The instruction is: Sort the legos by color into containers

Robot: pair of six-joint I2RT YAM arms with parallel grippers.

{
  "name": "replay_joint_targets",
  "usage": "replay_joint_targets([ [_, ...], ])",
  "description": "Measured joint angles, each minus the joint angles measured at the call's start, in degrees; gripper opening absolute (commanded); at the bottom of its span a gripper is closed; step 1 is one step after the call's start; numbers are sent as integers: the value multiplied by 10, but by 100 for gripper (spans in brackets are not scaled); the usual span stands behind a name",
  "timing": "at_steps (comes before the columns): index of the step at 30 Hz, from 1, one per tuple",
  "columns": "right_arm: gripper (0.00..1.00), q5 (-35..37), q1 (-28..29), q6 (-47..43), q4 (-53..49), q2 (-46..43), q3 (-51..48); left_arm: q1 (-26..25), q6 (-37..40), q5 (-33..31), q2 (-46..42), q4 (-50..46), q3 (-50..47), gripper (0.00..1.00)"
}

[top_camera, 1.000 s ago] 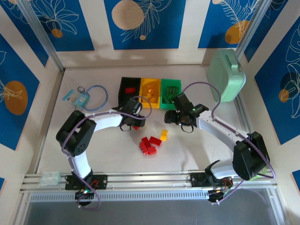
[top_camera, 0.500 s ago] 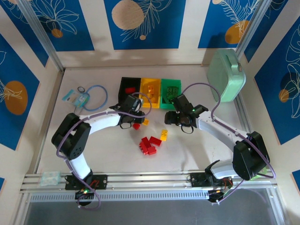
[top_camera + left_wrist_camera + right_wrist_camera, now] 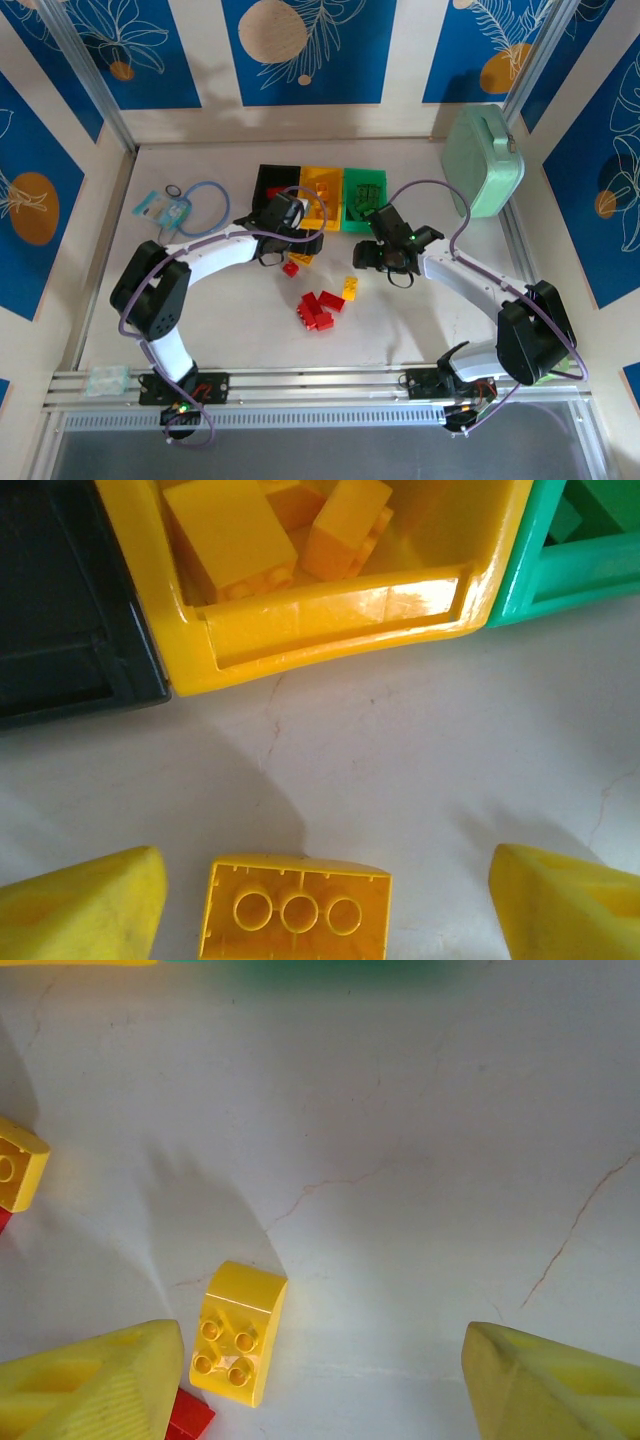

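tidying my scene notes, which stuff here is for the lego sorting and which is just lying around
For the job: black bin, yellow bin, green bin, loose red legos, curved yellow lego beside them, yellow brick in front of the yellow bin.
Lying about: mint-green case, blue cable loop, small packet beside it, clear bag at the near-left corner.

1. The left arm [image 3: 215,255] reaches far and rightward, its elbow bent out to the left.
2. The left gripper [image 3: 298,248] has its fingers [image 3: 80,905] spread wide, gripping nothing.
3. The right arm [image 3: 470,275] reaches far and leftward.
4. The right gripper [image 3: 368,257] has its fingers [image 3: 90,1385] parted wide and is empty.
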Motion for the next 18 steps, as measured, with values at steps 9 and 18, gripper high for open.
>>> replay_joint_targets([
  [9,74,0,0,0,0,0,0,0,0,8,38,-8,-7,88],
  [18,74,0,0,0,0,0,0,0,-4,10,66,-18,-7,80],
])
